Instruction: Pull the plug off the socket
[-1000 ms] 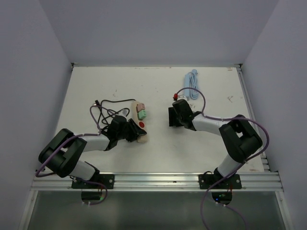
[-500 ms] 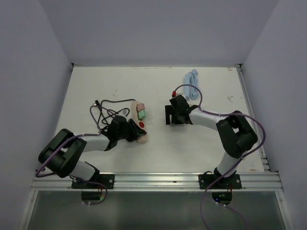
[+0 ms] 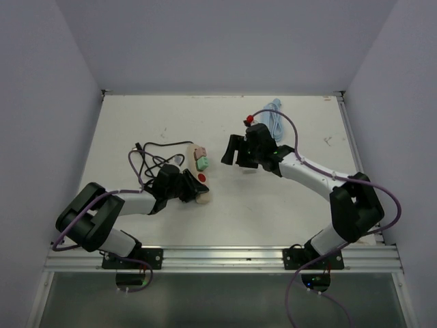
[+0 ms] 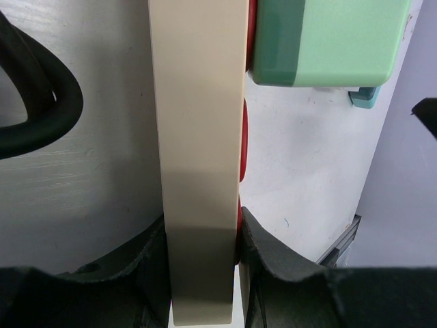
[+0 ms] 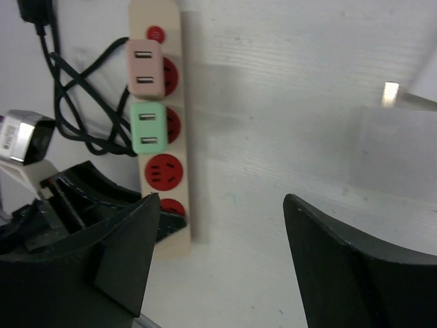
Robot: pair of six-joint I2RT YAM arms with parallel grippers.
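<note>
A cream power strip (image 3: 202, 183) with red sockets lies left of centre on the table. A green plug (image 3: 202, 163) and a pink plug (image 3: 199, 151) sit in it. My left gripper (image 3: 192, 189) is shut on the strip's near end; in the left wrist view the fingers (image 4: 266, 253) press both sides of the strip (image 4: 198, 137), with the green plug (image 4: 328, 41) ahead. My right gripper (image 3: 231, 153) is open and empty, above the table just right of the plugs. The right wrist view shows the strip (image 5: 184, 137), green plug (image 5: 149, 126) and pink plug (image 5: 144, 66) off to the left, not between its spread fingers (image 5: 123, 253).
A tangled black cable (image 3: 153, 158) lies left of the strip and also shows in the right wrist view (image 5: 82, 102). A coiled light blue cable (image 3: 274, 113) lies at the back right. Grey walls close in the table on three sides.
My right gripper has moved left, toward the power strip and its plugs, with the arm stretching out. My left gripper has stayed clamped on the strip.
</note>
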